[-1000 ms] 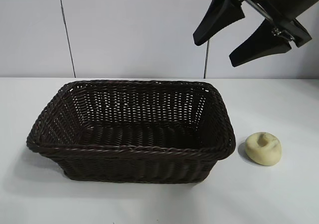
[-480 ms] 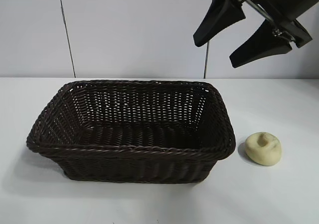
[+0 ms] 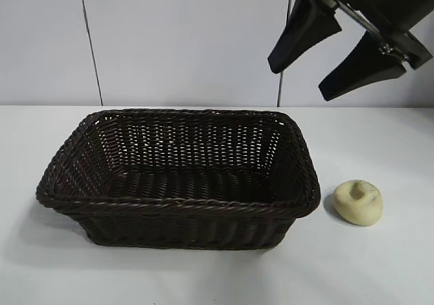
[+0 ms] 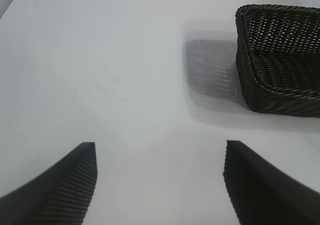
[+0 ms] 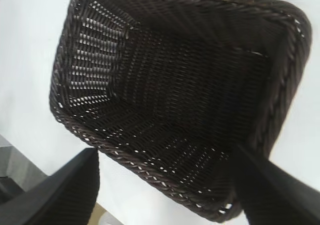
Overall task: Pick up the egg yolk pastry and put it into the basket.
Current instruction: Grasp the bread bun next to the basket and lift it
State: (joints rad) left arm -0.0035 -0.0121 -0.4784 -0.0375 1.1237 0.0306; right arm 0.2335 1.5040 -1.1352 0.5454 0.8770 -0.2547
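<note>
Both our grippers are spread wide and hold nothing: the right gripper [image 3: 302, 76] hangs above the basket [image 3: 178, 205], the pastry [image 3: 358, 202] on the table well below its fingers; the left gripper [image 4: 160, 175] hovers over bare table [image 4: 100, 60].

Basket [image 3: 178, 183]: interior unobstructed from above. Egg yolk pastry [image 3: 358, 202] just beside its right wall; bare table [image 3: 380, 264] around it.

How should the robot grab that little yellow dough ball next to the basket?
Probably from straight above, the open right gripper closing on the pastry's rounded sides, low around its widest part. It sits alone on the table, clear of the basket, and its dimpled, creased top offers a poor hold.
</note>
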